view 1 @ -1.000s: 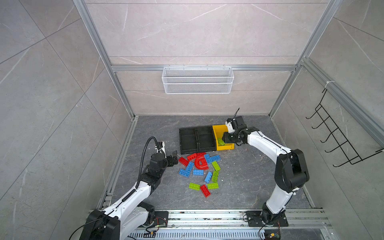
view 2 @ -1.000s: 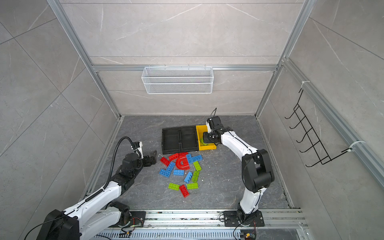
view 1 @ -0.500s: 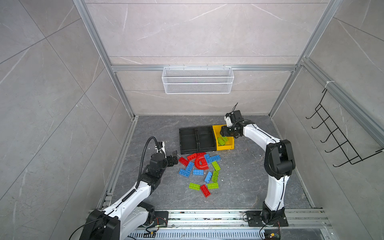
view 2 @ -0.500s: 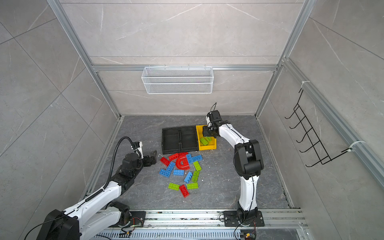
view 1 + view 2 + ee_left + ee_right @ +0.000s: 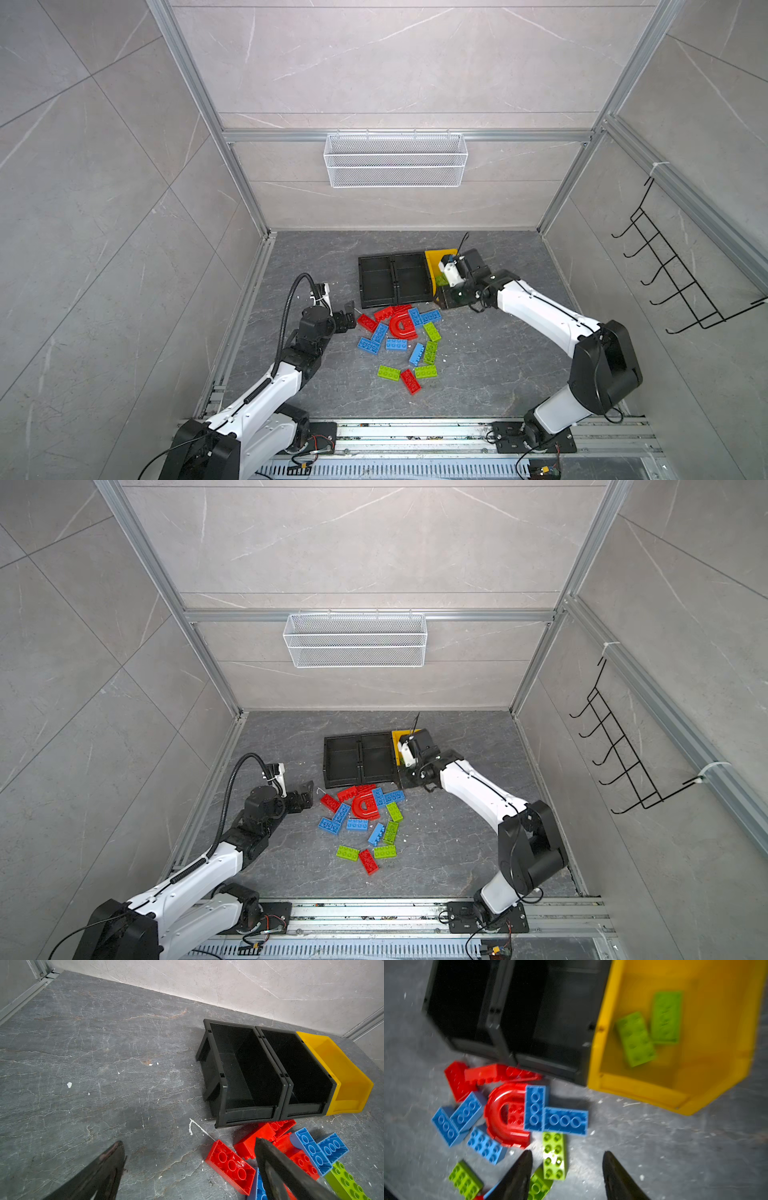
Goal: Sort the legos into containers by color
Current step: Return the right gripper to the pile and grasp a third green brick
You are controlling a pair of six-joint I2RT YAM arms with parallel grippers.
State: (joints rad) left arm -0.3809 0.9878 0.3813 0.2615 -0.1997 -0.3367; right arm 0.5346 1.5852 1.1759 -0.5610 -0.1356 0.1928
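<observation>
Loose red, blue and lime legos lie in a pile on the grey floor, around a red arch. Behind the pile stand two black containers and a yellow one. Two green bricks rest in the yellow container. My right gripper hangs open and holds nothing, at the yellow container's front, above a green brick on the floor. My left gripper is wide open, low beside a red brick at the pile's left edge.
A white wire basket hangs on the back wall. A black hook rack is on the right wall. Metal rails run along the front edge. Both black containers look empty.
My right gripper has opened and drawn back from over the yellow container to its front edge, near the pile. The left arm has not moved.
</observation>
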